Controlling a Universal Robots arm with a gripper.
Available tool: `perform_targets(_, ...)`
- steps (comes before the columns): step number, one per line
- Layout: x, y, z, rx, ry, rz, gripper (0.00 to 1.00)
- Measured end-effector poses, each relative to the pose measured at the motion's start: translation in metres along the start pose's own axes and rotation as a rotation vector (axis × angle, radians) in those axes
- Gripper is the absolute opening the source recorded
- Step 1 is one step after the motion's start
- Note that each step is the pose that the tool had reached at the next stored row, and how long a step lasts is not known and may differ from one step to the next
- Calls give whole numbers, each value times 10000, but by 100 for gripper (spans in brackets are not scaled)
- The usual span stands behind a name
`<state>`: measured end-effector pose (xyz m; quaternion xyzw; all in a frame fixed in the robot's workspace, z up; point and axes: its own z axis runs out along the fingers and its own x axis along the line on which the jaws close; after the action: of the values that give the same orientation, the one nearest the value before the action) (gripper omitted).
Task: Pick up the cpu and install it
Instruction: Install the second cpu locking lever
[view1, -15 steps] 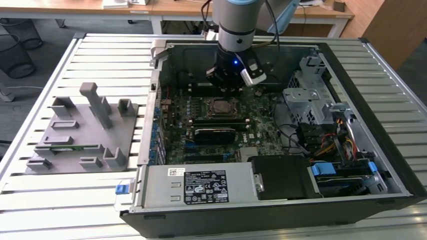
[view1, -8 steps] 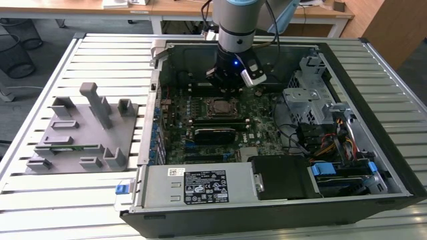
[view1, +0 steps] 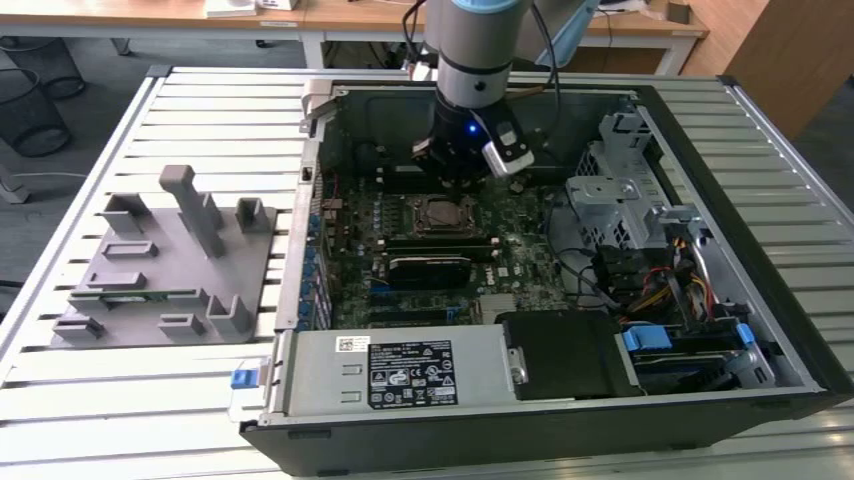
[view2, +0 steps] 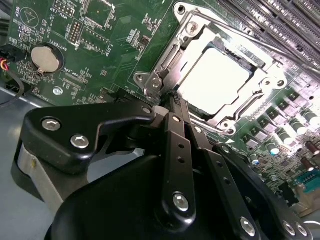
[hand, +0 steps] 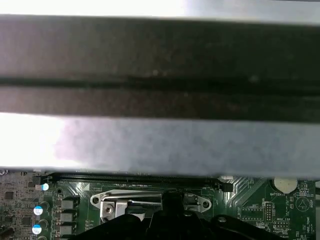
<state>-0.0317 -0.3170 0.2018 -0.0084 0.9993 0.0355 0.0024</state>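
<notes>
Fingers of black gripper (view2: 175, 102) look pressed together, holding nothing. Moving rightward in second wrist view, we see cpu, small flat square chip with pale silvery metal top (view2: 215, 75), seated in motherboard socket frame (view2: 265, 95). We judge it light, stiff, fragile: grip edges only.

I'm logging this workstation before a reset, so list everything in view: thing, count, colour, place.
cpu: one, pale silvery, seated in the socket frame on the motherboard.
Motherboard: one, green, flat inside the case.
Coin cell: one, silver, on the board away from the socket.
Computer case: one, black and grey, open on the slatted table.
Power supply: one, grey with a label, at the case's near edge.
Fixture tray: one, grey, on the table at the exterior view's left.
Slatted table: one, pale grey, under everything.
Gripper: one, black, fingertips together beside the socket, holding nothing.
</notes>
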Motion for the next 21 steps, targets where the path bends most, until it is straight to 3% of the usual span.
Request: perform_targets(21, 1, -102, -7, 0, -1, 0, 11)
